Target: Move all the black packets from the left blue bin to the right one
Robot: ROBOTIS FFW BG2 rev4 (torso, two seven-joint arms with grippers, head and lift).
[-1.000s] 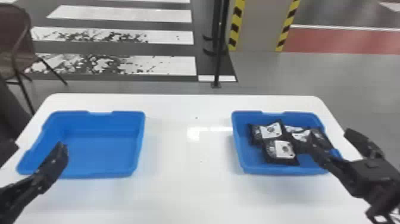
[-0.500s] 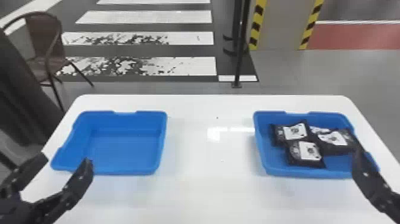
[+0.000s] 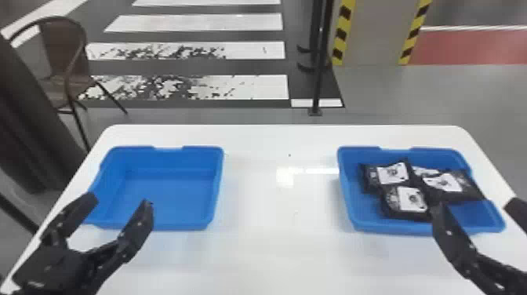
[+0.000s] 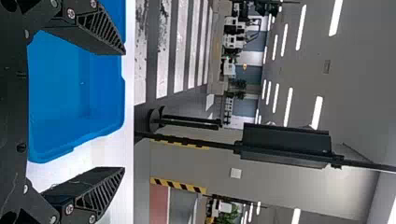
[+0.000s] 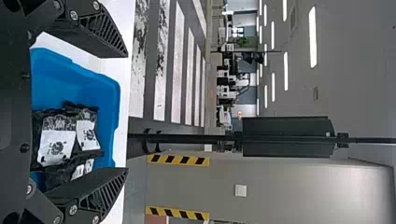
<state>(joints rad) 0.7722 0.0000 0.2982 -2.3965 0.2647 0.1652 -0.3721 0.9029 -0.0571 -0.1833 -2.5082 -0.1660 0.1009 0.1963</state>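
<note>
Grey floor (image 3: pixel 411 94) spread beyond the table (image 3: pixel 274 247), with white crosswalk stripes (image 3: pixel 258 86), a brown chair (image 3: pixel 62 43) at the left, and a thin black pole (image 3: pixel 318 78) beside a pillar (image 3: pixel 370 35) edged in yellow-and-black tape (image 3: pixel 341 33). Two blue bins sat well apart on the white tabletop.

Black packets (image 3: pixel 451 186) with white labels (image 3: pixel 393 172) lay in the right bin (image 3: pixel 348 192), bunched together and partly overlapping; four labels could be made out. In the left bin (image 3: pixel 168 192), the blue floor and walls lay in plain sight.

At the near left part of the left bin stood the left gripper (image 3: pixel 120 199), its two fingers spread wide with a gap between the tips; the left wrist view showed that same wide spread, with the bin behind it. The right gripper (image 3: pixel 475 204) was at the near right part of the right bin, also wide, one finger in front of the packets and the other out by the table's right edge. That nearer finger did not touch a packet.
</note>
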